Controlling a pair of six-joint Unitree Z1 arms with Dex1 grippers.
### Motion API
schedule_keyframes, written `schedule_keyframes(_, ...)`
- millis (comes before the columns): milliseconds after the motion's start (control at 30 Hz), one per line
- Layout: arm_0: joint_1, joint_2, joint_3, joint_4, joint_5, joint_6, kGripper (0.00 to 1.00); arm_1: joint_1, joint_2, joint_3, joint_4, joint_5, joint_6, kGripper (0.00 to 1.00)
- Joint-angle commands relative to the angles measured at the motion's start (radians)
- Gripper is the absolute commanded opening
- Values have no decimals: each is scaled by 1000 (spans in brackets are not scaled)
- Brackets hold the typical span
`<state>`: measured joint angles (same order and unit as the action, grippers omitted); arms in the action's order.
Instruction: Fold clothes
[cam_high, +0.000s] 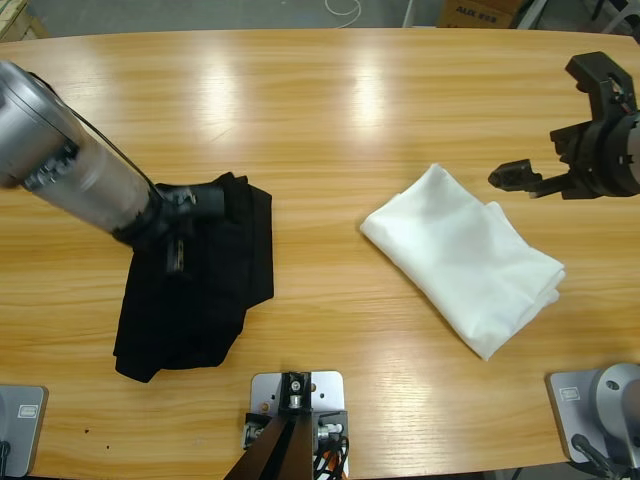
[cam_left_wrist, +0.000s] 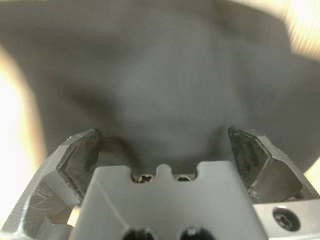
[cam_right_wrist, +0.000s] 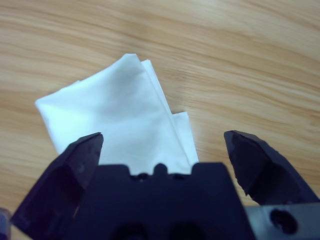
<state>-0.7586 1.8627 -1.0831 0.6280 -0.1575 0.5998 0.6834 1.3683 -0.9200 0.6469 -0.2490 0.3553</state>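
The white T-shirt (cam_high: 462, 258) lay folded into a compact packet on the wooden surface (cam_high: 330, 120), at about three o'clock from the middle of the high view. It rested flat, with one corner pointing to twelve o'clock and its long side running down toward five o'clock. In the right wrist view the T-shirt (cam_right_wrist: 115, 117) showed several stacked layers at its edge, and no print or label could be seen on it.

The right tool (cam_high: 560, 120) hung at about two o'clock in the high view, near the right edge, just beyond the upper corner of the T-shirt and not touching it. Its jaws stood wide apart with nothing between them. In the right wrist view the right tool (cam_right_wrist: 162, 145) looked down on the T-shirt, which lay between and beyond the two spread jaws.

A black garment (cam_high: 200, 290) lay at about eight o'clock in the high view, well apart from the T-shirt. It was loosely folded, with a wrinkled lower edge. The left arm (cam_high: 70, 160) came in from the left edge at ten o'clock, and the left tool (cam_high: 225, 200) was down at the upper part of the black garment. In the left wrist view the left tool (cam_left_wrist: 162, 145) had its jaws spread, and the dark cloth (cam_left_wrist: 165, 75) filled nearly the whole view very close in front of them; nothing was clamped between the jaws.
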Motion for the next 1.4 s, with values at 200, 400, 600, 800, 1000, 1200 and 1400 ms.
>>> schedule_keyframes(200, -145, -107, -58, -309, -287, -867, 1000, -141, -56, 1, 74, 239, -194, 1000)
schedule_keyframes(400, -330, 25, 94, -818, -236, -1358, 1000, -438, -36, 88, -31, 495, -215, 1000)
schedule_keyframes(600, -346, 104, 189, -1014, -154, -1603, 1000, -516, 86, 105, -55, 454, -159, 1000)
schedule_keyframes(800, -370, 132, 226, -1045, -109, -1738, 1000, -638, 312, 96, -79, 605, -156, 1000)
schedule_keyframes(1000, -370, 129, 231, -1051, -108, -1745, 1000, -703, 374, 214, -227, 726, -70, 1000)
schedule_keyframes(1200, -367, 125, 244, -1068, -97, -1745, 1000, -726, 317, 289, -262, 796, -19, 1000)
schedule_keyframes(1400, -365, 112, 261, -1096, -99, -1740, 1000, -749, 298, 316, -344, 770, -22, 1000)
